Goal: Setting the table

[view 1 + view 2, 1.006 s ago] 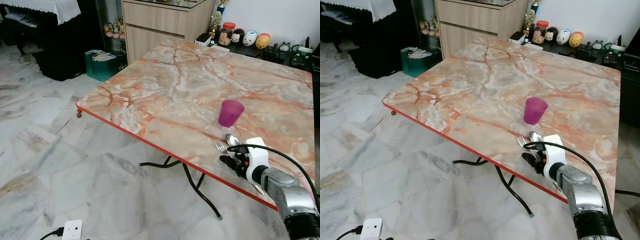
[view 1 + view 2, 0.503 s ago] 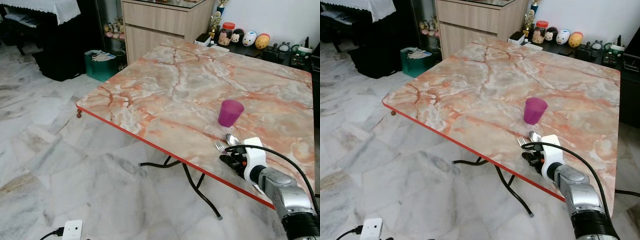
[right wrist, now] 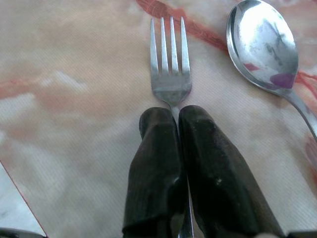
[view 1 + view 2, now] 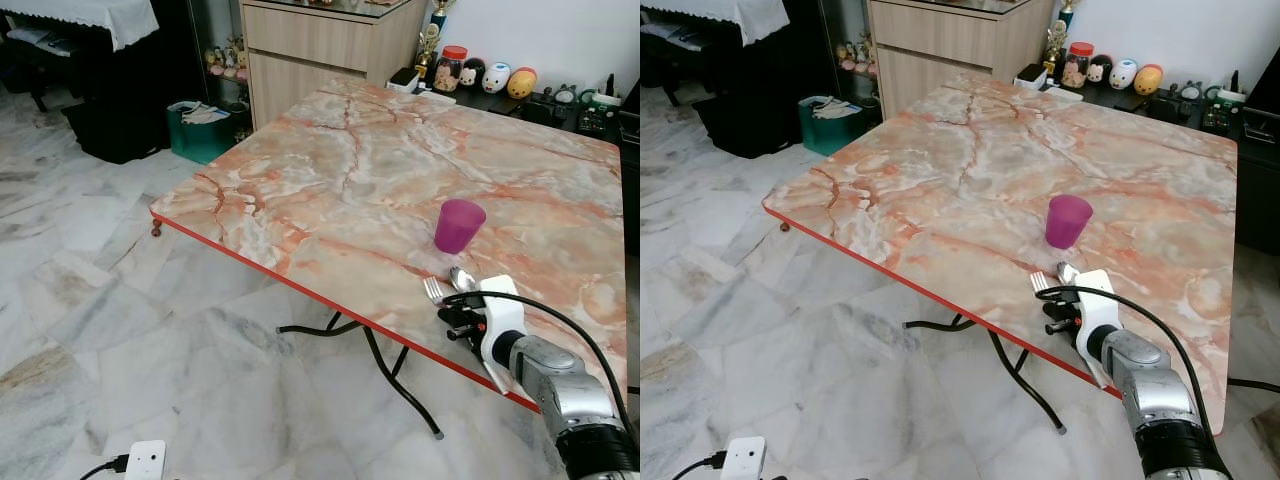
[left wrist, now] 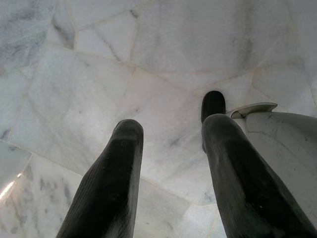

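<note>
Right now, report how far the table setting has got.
Done: the purple cup stands on the marble table, and the spoon lies on it below the cup. In hand: the right gripper is shut on the fork, held beside the spoon near the table's red edge. Left: releasing the fork. The left gripper hangs open over the floor.

1 fork (image 3: 170,74), 1 spoon (image 3: 262,47), 1 purple cup (image 4: 459,225) (all on 1 marble table (image 4: 330,180))
</note>
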Available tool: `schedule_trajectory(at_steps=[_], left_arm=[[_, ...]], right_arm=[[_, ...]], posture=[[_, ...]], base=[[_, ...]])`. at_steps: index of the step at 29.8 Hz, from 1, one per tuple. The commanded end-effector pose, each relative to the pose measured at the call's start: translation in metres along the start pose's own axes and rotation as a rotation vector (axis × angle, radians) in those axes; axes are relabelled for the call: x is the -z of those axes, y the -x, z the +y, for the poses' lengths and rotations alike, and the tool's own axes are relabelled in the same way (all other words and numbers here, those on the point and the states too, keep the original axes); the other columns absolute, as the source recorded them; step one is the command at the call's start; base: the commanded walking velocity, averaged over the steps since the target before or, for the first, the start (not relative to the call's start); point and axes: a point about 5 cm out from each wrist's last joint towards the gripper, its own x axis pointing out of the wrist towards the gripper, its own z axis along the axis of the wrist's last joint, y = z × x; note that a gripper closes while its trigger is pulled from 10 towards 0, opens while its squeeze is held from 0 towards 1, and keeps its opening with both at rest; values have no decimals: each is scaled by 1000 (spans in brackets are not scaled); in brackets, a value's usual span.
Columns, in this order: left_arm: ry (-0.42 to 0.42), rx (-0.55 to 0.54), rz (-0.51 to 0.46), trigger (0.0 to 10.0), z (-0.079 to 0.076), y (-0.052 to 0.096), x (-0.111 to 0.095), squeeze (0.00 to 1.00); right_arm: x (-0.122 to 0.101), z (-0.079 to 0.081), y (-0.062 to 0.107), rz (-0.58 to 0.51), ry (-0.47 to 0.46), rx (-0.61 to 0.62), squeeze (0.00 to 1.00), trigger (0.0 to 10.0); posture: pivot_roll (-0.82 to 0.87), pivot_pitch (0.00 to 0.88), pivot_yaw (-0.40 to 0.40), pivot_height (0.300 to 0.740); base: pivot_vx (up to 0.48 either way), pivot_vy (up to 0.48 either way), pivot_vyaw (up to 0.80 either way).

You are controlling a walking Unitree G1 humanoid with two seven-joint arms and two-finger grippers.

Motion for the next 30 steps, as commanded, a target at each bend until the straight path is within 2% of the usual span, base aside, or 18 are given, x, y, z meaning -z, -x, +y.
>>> schedule_trajectory(at_steps=[1, 11, 12, 13, 14, 16, 18, 19, 20, 22, 23, 25, 28, 30], left_arm=[[-28, 6, 25, 10000, 1, 0, 3, 0], [-35, 5, 31, 10000, 1, 0, 3, 0], [-36, 4, 32, 10000, 1, 0, 3, 0], [-36, 4, 32, 10000, 1, 0, 3, 0], [-40, 5, 33, 10000, 1, 0, 3, 0], [-41, 5, 33, 10000, 1, 0, 3, 0], [-44, 5, 34, 10000, 1, 0, 3, 0], [-44, 5, 34, 10000, 1, 0, 3, 0], [-44, 4, 34, 10000, 1, 0, 3, 0], [-44, 4, 34, 10000, 1, 0, 3, 0], [-43, 5, 34, 10000, 1, 0, 3, 0], [-41, 5, 33, 10000, 1, 0, 3, 0], [-34, 4, 30, 10000, 0, 0, 3, 0], [-33, 3, 29, 10000, 0, 0, 3, 0]], right_arm=[[3, 0, 0, 13, 7, 6, 0, 0], [-5, 16, -7, -35, 28, -51, 0, 0], [-11, 22, -9, -70, 44, -67, 0, 0], [-13, 24, -9, -87, 54, -71, 0, 3333], [-18, 27, -9, -116, 58, -83, 0, 10000], [-27, 30, -10, -159, 44, -89, 0, 10000], [-47, 37, -13, -257, 20, -62, 0, 10000], [-47, 37, -13, -257, 20, -62, 0, 10000], [-57, 43, -13, -319, 50, -63, 0, 10000], [-63, 48, -13, -353, 70, -68, 0, 10000], [-75, 56, -13, -426, 89, -56, 0, 10000], [-86, 63, -12, -492, 95, -43, 0, 10000], [-105, 66, -7, -634, 96, 103, 0, 10000], [-109, 66, -5, -670, 86, 157, 0, 10000]], posture=[[27, 0, -7, 740], [29, 0, -9, 740], [27, 0, -8, 740], [29, 0, -8, 740], [29, 0, -8, 740], [26, 0, -7, 740], [22, 0, -6, 740], [22, 0, -6, 740], [22, 0, -7, 740], [22, 0, -7, 740], [24, 0, -8, 740], [24, 0, -9, 740], [16, 0, -5, 740], [16, 0, -5, 740]], base=[[0, 0, 0], [0, 0, 0], [0, 0, 0], [0, 0, 0], [0, 0, 0], [0, 0, 0], [0, 0, 0], [0, 0, 0], [0, 0, 0], [0, 0, 0], [0, 0, 0], [0, 0, 0], [0, 0, 0], [0, 0, 0]])
